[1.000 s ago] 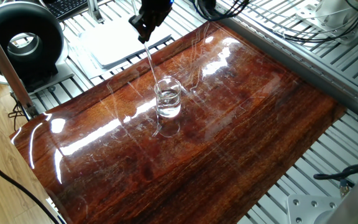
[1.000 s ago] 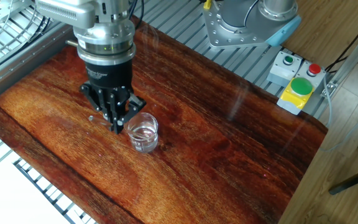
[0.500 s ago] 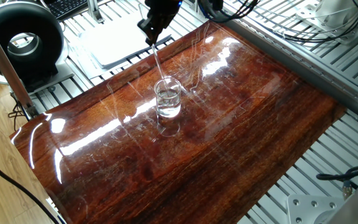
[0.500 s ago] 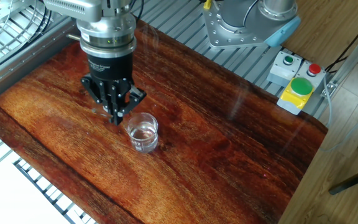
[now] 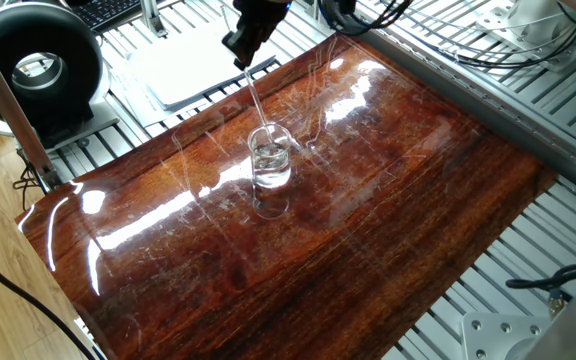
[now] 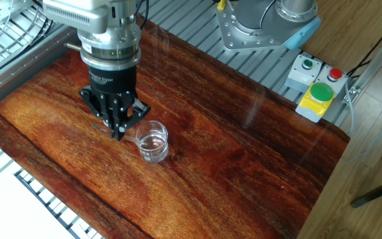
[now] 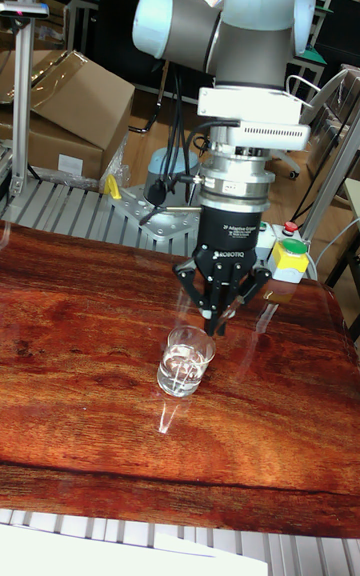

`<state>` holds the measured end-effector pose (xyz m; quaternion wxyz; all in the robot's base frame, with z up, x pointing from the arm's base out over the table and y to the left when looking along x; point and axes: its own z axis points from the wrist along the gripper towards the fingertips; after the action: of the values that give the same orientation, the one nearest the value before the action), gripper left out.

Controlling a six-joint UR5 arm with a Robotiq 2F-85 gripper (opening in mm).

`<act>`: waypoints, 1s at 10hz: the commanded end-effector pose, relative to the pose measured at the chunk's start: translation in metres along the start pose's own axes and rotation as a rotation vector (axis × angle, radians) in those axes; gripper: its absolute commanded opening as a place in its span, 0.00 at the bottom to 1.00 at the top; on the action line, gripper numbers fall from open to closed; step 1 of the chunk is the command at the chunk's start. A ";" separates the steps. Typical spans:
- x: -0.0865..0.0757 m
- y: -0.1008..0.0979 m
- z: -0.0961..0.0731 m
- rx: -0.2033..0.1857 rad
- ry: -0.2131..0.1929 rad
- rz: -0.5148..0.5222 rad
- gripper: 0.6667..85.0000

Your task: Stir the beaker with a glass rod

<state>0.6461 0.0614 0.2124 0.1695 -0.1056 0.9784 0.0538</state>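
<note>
Black two-finger gripper points down at a slight tilt above glossy reddish-brown wooden board. Fingers nearly closed, pinching long thin transparent glass rod partway along. Rod slants down from fingertips; lower end inside small clear glass beaker, touching or close to inner wall, exact contact unclear. Beaker upright near board centre, holds clear liquid. Gripper above and just beside beaker rim, not touching glass.
</note>
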 end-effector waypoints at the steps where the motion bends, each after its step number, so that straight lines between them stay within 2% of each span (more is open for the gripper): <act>1: -0.009 0.017 0.007 -0.023 -0.013 0.065 0.00; 3: -0.003 0.024 0.003 -0.031 -0.005 0.087 0.00; 6: 0.010 0.024 -0.002 -0.037 -0.003 0.080 0.00; 9: 0.030 0.015 -0.009 -0.032 0.016 0.046 0.00; 10: 0.036 0.008 -0.013 -0.023 0.037 0.021 0.00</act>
<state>0.6194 0.0706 0.2100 0.1583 -0.0847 0.9815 0.0669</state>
